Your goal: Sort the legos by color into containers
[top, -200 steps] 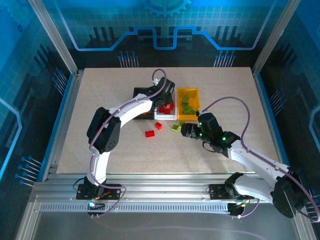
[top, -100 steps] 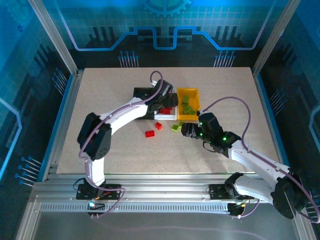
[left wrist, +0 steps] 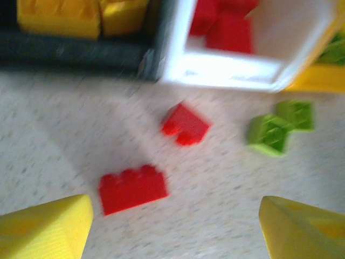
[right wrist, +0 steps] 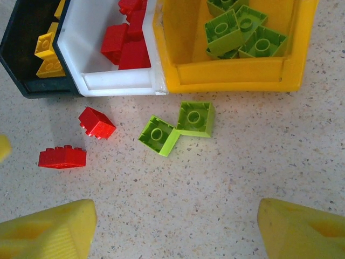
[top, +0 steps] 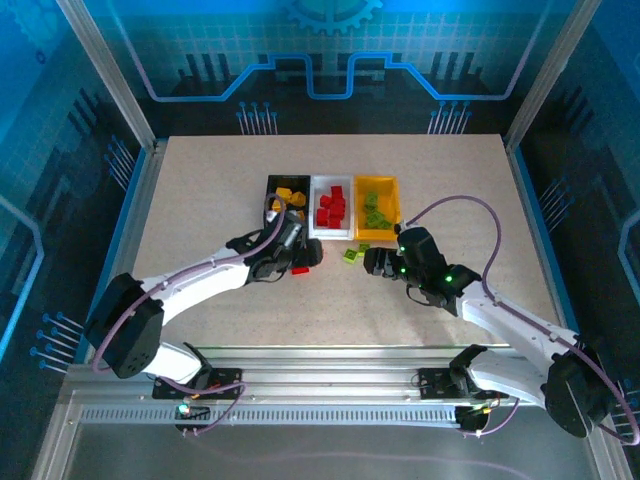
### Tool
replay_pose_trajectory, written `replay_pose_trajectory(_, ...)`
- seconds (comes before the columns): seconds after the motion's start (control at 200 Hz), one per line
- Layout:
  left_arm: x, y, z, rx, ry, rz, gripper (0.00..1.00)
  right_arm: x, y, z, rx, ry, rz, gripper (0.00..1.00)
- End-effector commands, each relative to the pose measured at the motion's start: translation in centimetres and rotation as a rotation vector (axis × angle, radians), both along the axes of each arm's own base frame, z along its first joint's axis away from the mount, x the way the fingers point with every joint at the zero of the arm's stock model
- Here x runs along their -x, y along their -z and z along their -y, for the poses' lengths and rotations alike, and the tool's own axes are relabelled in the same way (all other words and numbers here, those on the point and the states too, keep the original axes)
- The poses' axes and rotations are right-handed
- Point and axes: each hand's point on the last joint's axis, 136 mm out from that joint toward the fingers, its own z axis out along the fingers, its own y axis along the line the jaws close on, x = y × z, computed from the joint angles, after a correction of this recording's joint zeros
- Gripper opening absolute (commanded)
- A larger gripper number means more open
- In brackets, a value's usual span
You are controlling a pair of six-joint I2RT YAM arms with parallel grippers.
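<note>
My left claw (left wrist: 172,213) sits released, and the long red lego (left wrist: 133,190) lies on the worktop (left wrist: 64,127) just ahead at 11 o'clock, long axis 9-to-3, short of the white bin (left wrist: 232,73).

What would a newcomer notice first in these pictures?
Three bins in a row catch the eye: the black bin holding yellow bricks, the white bin with red bricks, the yellow bin with green bricks. Just in front lie two loose red bricks and two loose green bricks, with the left gripper and right gripper open near them.
</note>
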Motion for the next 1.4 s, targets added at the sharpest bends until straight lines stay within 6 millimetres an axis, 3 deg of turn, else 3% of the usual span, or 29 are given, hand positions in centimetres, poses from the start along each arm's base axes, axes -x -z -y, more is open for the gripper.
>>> replay_pose_trajectory(0.0,0.2,2.3,-1.4,-0.033,-0.043,-0.038,0.82,-0.4,0.0,0.0,-0.027,0.019,0.005,0.8)
replay_pose_trajectory(0.16,-1.0,5.1,-1.7,-0.042,-0.067,-0.083,0.83,-0.4,-0.2,0.0,-0.027,0.016,0.005,0.8)
replay_pose_trajectory(0.36,-2.2,6.6,-1.4,-0.08,-0.059,-0.102,0.84,-0.1,-0.7,0.6,-0.019,0.023,0.025,0.8)
replay_pose_trajectory(0.605,-1.4,8.3,-1.2,-0.09,-0.056,-0.141,0.83,-0.2,-0.5,0.5,-0.02,0.023,0.023,0.8)
replay_pose_trajectory(0.77,-0.7,8.4,-0.9,-0.087,-0.044,-0.146,0.83,-0.3,-0.2,0.3,-0.024,0.018,0.012,0.8)
replay_pose_trajectory(0.996,-0.1,8.5,-1.0,-0.096,-0.037,-0.155,0.6,-0.2,-0.1,0.6,-0.022,0.025,0.011,0.8)
replay_pose_trajectory(1.061,0.1,8.0,-1.0,-0.082,-0.039,-0.152,0.53,-0.2,-0.2,0.6,-0.02,0.027,0.013,0.8)
replay_pose_trajectory(1.146,0.3,6.7,-0.9,-0.056,-0.039,-0.135,0.51,-0.2,-0.4,0.7,-0.02,0.029,0.016,0.8)
replay_pose_trajectory(1.286,-0.4,2.5,-0.5,-0.009,-0.033,-0.061,0.5,-0.3,-0.6,0.7,-0.025,0.03,0.022,0.8)
replay_pose_trajectory(1.396,-2.6,-1.2,0.5,0.009,-0.028,0.013,0.5,-0.4,-0.6,0.7,-0.027,0.033,0.021,0.8)
